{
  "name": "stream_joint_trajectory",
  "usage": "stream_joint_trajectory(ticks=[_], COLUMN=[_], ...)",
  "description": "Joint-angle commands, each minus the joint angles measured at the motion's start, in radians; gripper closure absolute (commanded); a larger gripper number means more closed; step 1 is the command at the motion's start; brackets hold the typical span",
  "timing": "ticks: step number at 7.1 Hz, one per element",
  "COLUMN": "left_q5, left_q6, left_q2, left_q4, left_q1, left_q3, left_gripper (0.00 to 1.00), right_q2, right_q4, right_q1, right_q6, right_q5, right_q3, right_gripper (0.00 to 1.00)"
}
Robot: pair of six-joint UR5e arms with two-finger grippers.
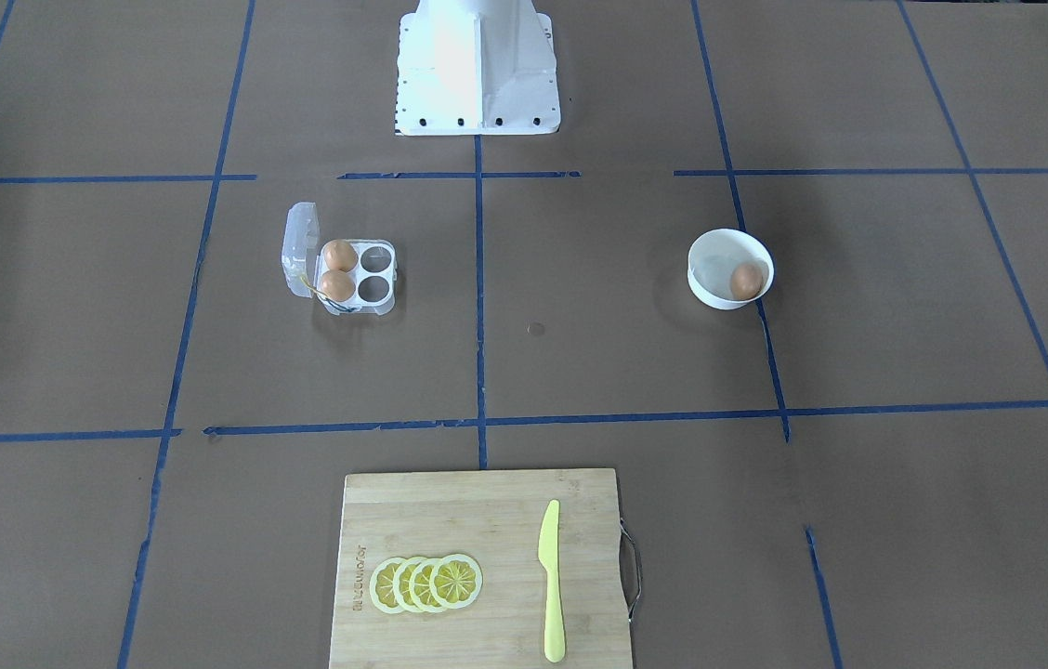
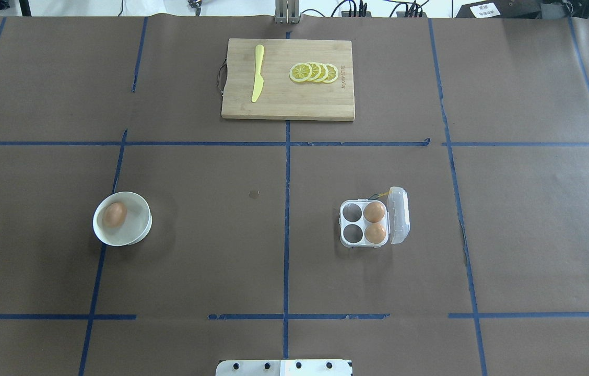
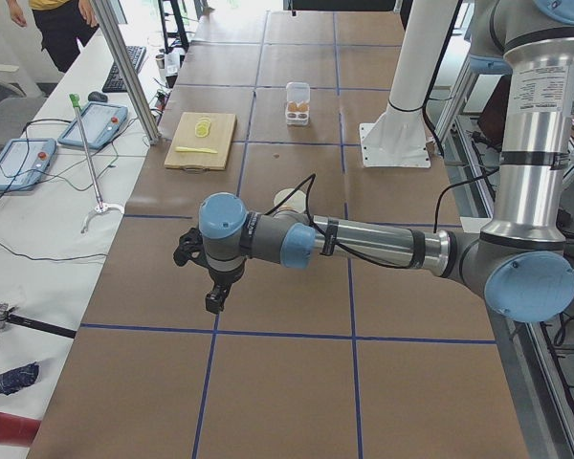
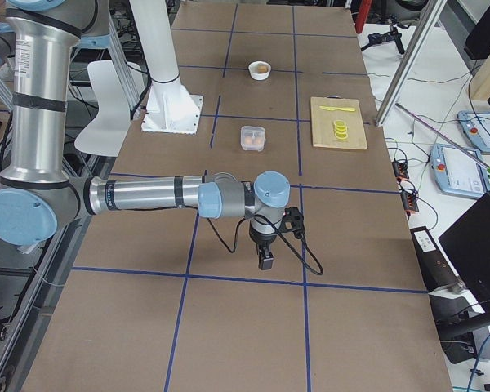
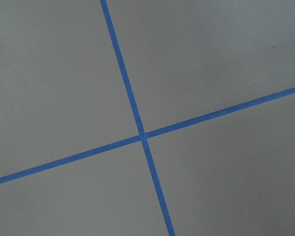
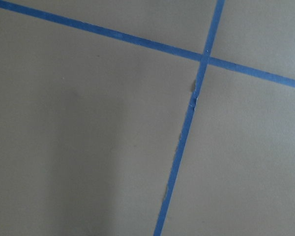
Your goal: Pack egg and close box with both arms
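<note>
paper (image 2: 195, 261) with blue tape (image 2: 286, 235) covers table (image 1: 905, 307); left claw (image 3: 213, 304), right claw (image 4: 266, 261) spread unclear.

You see the desk (image 2: 195, 250) from behind the robot base (image 2: 284, 368), looking forward and down, and from across it, facing back steeply; both share the box (image 2: 399, 215) and bowl (image 2: 138, 223). Two end views look along it. Wrist cameras sit close over tape crossings (image 5: 142, 135).

No text reads clearly; the cutting board (image 1: 487, 520) carries an illegible brand mark (image 1: 359, 581).
</note>
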State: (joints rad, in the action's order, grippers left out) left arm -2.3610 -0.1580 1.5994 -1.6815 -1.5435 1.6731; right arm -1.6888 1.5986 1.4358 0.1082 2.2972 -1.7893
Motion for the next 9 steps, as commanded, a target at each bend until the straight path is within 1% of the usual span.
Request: stream_joint_trajectory(ticks=[1, 2, 3, 4, 5, 6, 7, 8, 9], left_q5=[0.005, 0.003, 0.003, -0.018, -0.074, -0.095, -0.174, -0.214, -0.175], left_q6=[0.001, 0.006, 0.036, 0.189, 0.214, 0.206, 0.222, 0.326, 0.536], left_q2=[0.010, 0.011, 0.014, 0.014, -0.002, -0.001, -0.013, -0.006, -0.001], left_q4=[-0.173, -0.337, -0.485, -0.522, -0.588, -0.621, -0.724, -0.727, -0.733], left_q1=[0.003, 0.002, 0.003, 0.002, 0.002, 0.003, 0.063, 0.151, 0.260], left_q3=[0.001, 0.002, -0.007, 0.014, 0.019, 0.033, 0.052, 0.069, 0.155], left_gripper=[0.00, 0.00, 0.00, 0.00, 0.00, 0.00, 0.00, 0.00, 0.00], right_q2=[0.056, 0.102, 0.107, 0.112, 0.106, 0.112, 0.107, 0.101, 0.100], right_q4=[-0.002, 0.000, 0.000, 0.000, 0.001, -0.002, -0.072, -0.098, -0.098], right_q1=[-0.009, -0.009, -0.009, -0.008, -0.008, -0.008, -0.008, -0.008, -0.008], right_q6=[-0.045, -0.100, -0.196, -0.246, -0.252, -0.248, -0.263, -0.277, -0.284], right_q5=[0.001, 0.002, 0.004, 0.008, 0.013, 0.057, 0.064, 0.064, 0.062], right_q3=[-0.015, -0.021, -0.042, -0.080, -0.109, -0.111, -0.116, -0.111, -0.111], right_gripper=[0.00, 0.00, 0.00, 0.00, 0.00, 0.00, 0.00, 0.00, 0.00])
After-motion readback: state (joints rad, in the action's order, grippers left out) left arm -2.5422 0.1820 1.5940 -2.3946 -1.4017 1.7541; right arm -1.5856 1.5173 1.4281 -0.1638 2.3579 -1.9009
